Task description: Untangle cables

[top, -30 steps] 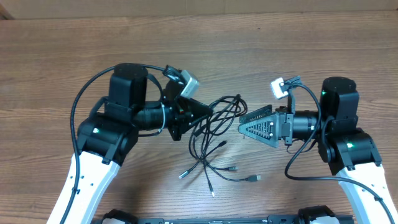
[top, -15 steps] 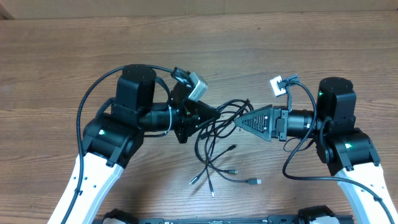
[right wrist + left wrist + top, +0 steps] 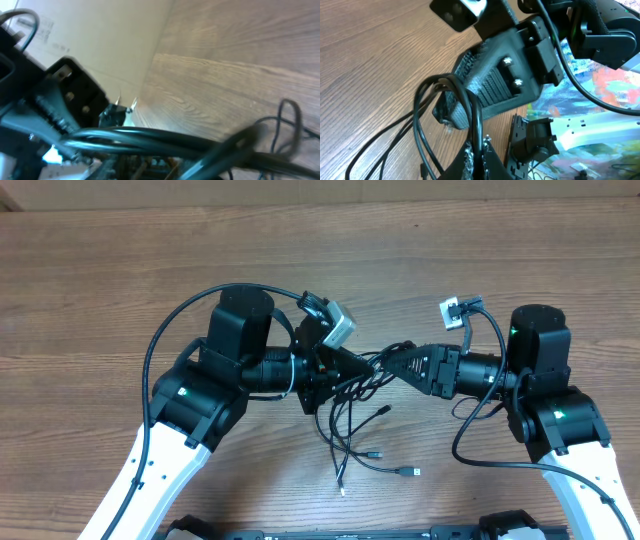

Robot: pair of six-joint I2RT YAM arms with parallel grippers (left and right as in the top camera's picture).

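Note:
The cables [image 3: 341, 438] are thin black cords bunched at the table's middle, with their plug ends [image 3: 408, 472] trailing toward the front edge. My left gripper [image 3: 350, 366] is shut on several cords, which run up between its fingertips [image 3: 481, 150] in the left wrist view. From the right, my right gripper [image 3: 392, 367] has its jaws drawn in around the same raised bunch, almost tip to tip with the left one. In the right wrist view the cables [image 3: 150, 136] stretch blurred across the jaws. The right gripper's ridged fingers [image 3: 492, 85] show behind a cable loop [image 3: 445, 82].
Bare wooden tabletop [image 3: 100, 260] surrounds the arms. The arms' own thicker black leads [image 3: 160, 350] arc beside each arm. A colourful sheet and white parts [image 3: 605, 105] lie beyond the table in the left wrist view.
The left gripper has carried its cords to the right and lifted the bunch. The right gripper has shifted only slightly by the cables and its jaws have closed in from wide open.

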